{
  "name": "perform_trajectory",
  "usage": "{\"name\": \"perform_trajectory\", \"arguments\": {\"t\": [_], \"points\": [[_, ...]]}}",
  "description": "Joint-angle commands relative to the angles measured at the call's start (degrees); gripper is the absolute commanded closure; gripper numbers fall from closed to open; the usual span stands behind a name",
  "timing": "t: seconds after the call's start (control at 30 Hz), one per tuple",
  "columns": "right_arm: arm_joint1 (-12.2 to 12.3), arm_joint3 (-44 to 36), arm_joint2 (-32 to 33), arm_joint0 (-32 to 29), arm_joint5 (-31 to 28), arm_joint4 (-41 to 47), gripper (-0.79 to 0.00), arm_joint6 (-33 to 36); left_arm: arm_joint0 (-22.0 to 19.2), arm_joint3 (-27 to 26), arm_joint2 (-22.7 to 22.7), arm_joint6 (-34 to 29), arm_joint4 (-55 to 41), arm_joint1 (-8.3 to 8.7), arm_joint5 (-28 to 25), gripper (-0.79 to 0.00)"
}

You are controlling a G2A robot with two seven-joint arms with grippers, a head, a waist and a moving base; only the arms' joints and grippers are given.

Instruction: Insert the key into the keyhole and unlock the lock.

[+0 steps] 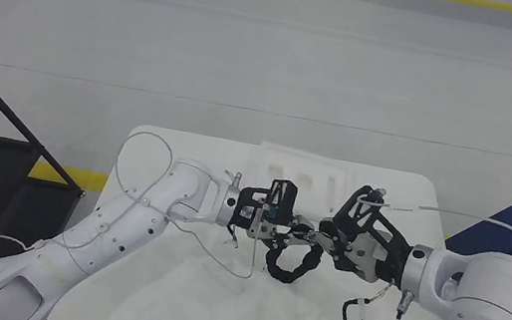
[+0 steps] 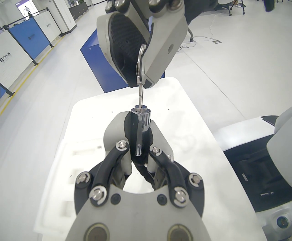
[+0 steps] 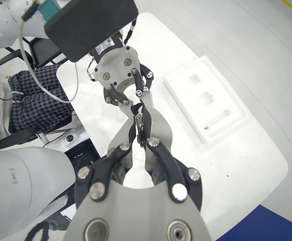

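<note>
Key (image 2: 140,97) tip sits at the keyhole (image 2: 142,106) of the lock cylinder (image 2: 142,115), axes aligned; your right gripper (image 2: 141,82) pinches the key, your left gripper (image 2: 139,125) clamps the cylinder.

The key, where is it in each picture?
Top view: too tiny to spot, where left gripper and right gripper meet.
Left wrist view: key hangs from the right gripper, tip at the lock's top.
Right wrist view: key sits pinched between the right gripper's fingers, middle.
Shared landmark: the white foam tray.
</note>
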Motion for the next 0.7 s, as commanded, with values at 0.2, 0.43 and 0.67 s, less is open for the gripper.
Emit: {"name": "perform_trajectory", "arguments": {"t": [0.2,0.43,0.67], "points": [[0.1,0.2,3.6,-1.4,-3.7,-0.2,-0.785,-4.0,1.2,2.4,-2.2,3.3,-3.1,-0.11,-1.7,0.000],[0.6,1.5,8.5,-6.5,-10.8,-2.6,-0.785,-9.5,2.5,3.8,-5.0,6.2,-4.3,0.02,-2.3,0.000],[0.4,6.3,6.8,-8.1,-17.4,-5.3,-0.785,-13.6,4.0,2.6,-7.3,8.5,-4.4,0.13,-2.9,0.000]]}}
